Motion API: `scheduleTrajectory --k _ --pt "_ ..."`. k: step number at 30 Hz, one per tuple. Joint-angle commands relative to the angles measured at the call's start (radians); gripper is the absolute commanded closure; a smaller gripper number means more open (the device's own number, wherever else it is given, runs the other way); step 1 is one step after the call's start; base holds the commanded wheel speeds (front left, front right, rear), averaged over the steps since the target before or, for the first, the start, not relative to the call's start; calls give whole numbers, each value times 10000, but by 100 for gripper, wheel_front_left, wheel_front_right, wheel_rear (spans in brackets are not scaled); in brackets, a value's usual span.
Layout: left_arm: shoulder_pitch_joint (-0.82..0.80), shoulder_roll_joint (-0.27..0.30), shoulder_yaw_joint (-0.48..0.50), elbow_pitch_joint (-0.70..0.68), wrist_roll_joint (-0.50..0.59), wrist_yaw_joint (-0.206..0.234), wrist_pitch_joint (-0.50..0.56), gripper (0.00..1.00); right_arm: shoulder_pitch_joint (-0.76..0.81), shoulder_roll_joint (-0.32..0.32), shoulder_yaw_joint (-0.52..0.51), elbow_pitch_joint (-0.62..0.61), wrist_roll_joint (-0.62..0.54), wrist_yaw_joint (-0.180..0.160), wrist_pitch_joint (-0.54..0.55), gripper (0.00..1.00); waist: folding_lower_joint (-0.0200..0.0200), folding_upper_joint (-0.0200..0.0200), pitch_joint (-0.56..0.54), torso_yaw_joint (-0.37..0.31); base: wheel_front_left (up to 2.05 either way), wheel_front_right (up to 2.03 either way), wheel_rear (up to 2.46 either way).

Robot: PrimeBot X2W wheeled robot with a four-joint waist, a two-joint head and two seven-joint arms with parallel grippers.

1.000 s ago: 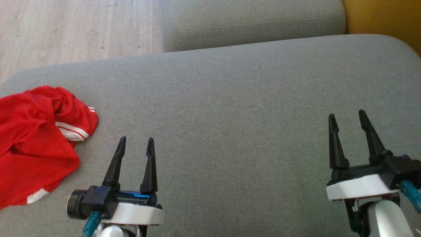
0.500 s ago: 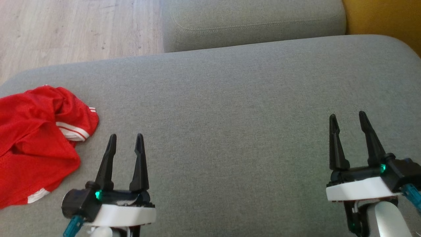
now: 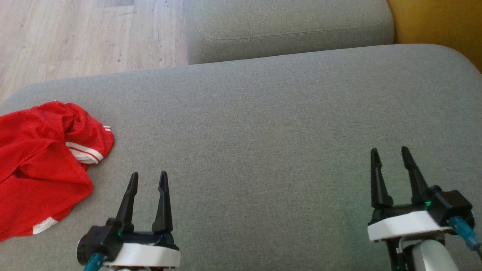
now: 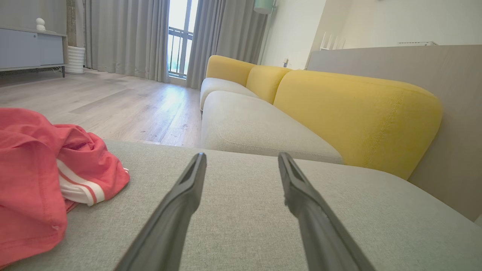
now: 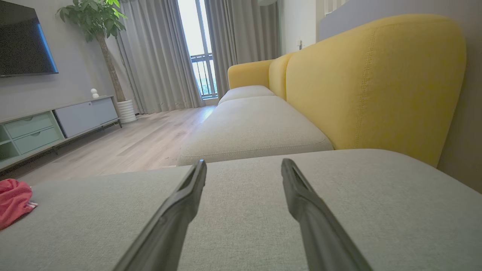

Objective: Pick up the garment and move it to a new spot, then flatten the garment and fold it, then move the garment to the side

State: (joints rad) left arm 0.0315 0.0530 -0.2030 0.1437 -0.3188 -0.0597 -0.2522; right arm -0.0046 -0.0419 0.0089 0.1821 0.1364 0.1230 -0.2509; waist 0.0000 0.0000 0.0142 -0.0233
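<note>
Left hand, right hand retreated — garment apart, right-wrist television

Red garment with white stripes at its hems, grey cushion, yellow backrest, pale wood floor, black end effector fingers on white mounts

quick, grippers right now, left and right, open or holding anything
Left gripper: open, empty, beside the red garment.
Right gripper: open, empty, over the grey cushion.

Bright daylight from the window gives soft shadows; the left hand blurs near the lens.
</note>
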Motion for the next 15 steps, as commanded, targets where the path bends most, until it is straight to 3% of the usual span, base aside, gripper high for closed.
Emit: scheduleTrajectory --k 1,15 --pt "-300 -26 242 -262 74 97 -95 0 -206 -83 335 -223 114 77 -109 0 0 0 -3 -8 0 0 0" --pt "-299 -27 251 -208 117 217 -95 0 -258 -83 477 52 178 77 -109 0 0 0 -85 109 0 0 0"
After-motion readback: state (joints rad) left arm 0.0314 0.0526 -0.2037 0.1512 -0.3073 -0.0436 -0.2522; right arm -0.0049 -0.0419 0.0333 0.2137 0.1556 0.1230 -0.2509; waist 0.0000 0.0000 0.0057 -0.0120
